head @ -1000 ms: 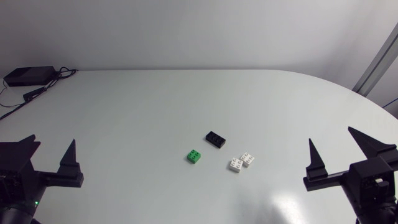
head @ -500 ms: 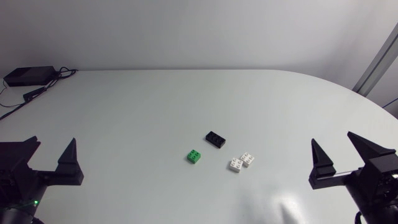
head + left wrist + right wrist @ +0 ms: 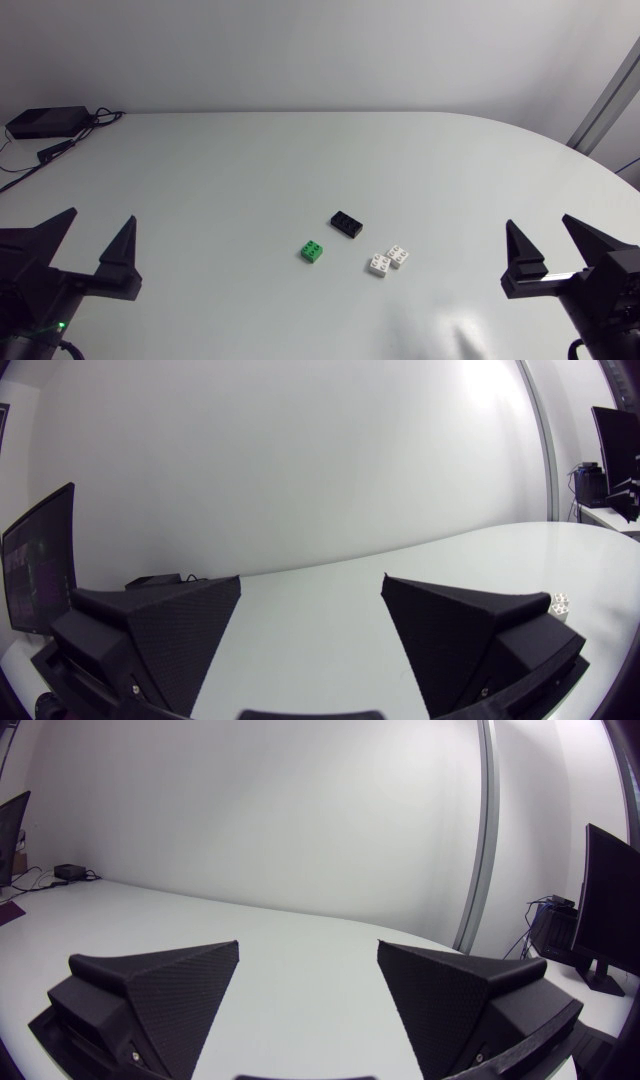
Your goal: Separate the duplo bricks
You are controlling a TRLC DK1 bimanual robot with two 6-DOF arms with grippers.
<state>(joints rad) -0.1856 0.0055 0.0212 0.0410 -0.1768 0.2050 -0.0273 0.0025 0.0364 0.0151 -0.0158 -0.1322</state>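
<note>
Three brick groups lie near the middle of the white table [image 3: 220, 180]. A green brick [image 3: 312, 251] lies nearest my left arm, and a black brick [image 3: 347, 224] is just behind it. A white pair [image 3: 388, 259] lies corner to corner, touching. My left gripper [image 3: 103, 216] hovers open at the near left, far from the bricks. My right gripper [image 3: 538, 220] is open at the near right. Both wrist views show empty open fingers [image 3: 312, 578] [image 3: 308, 945]. A white brick [image 3: 560, 603] peeks past the left gripper's finger.
A black box [image 3: 45, 122] with cables [image 3: 62, 148] sits at the table's far left corner. The table's curved edge [image 3: 590, 160] runs along the right.
My left gripper has shifted slightly toward the table's middle. My right gripper has drifted a little outward. The bricks have not moved.
</note>
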